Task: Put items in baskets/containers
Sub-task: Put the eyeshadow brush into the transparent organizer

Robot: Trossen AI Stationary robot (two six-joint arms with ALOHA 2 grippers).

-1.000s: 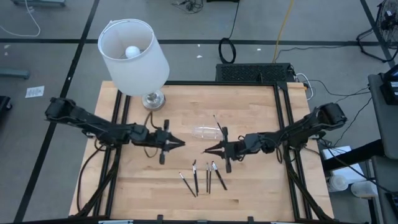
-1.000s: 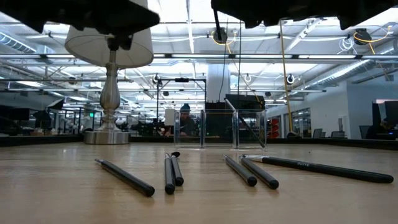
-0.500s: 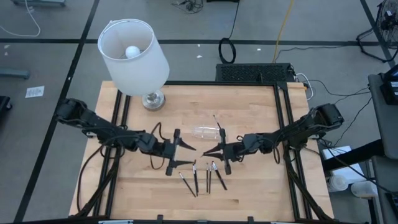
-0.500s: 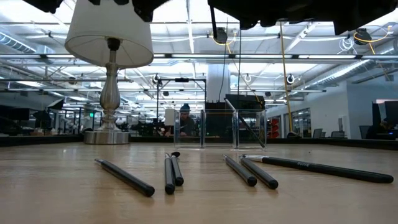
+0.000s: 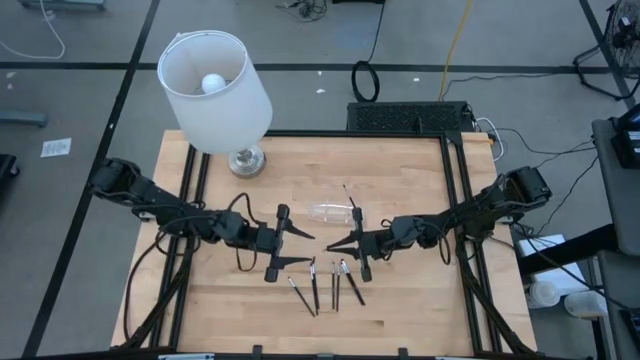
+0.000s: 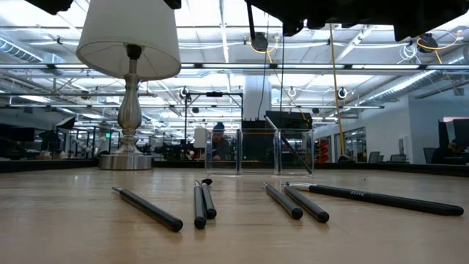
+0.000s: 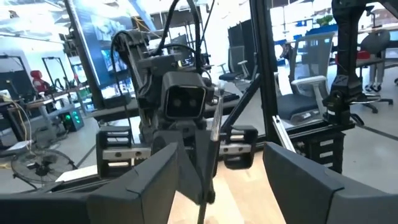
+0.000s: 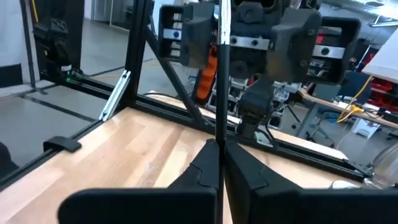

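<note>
My right gripper (image 5: pixel 332 243) hangs above the table's middle, shut on a thin dark stick (image 8: pixel 221 74) that stands upright. My left gripper (image 5: pixel 308 250) faces it from the left, open, its fingers (image 7: pixel 143 180) apart with nothing between them. Several more dark sticks (image 5: pixel 325 285) lie flat on the wood near the front edge, below both grippers (image 6: pixel 199 205). The clear container (image 5: pixel 325 212) stands behind them, with one stick (image 6: pixel 282 141) leaning inside it. My right gripper pinches the stick between its two fingers at a point along its shaft (image 8: pixel 219 138). The fingers come level from the table's right and lie across the stick. The stick is lifted clear and stands nearly upright, reaching above and below the fingers (image 7: pixel 212 124).
A white lamp (image 5: pixel 215 80) stands on its metal base (image 5: pixel 245 160) at the table's far left. Black frame rails (image 5: pixel 455 200) run along the table's left and right sides. Bare wood lies at the near left and near right.
My left gripper has opened wide. It has also moved toward the right gripper and a little toward the near edge, rolling as it went. The right gripper has stayed in place, shut on its stick.
</note>
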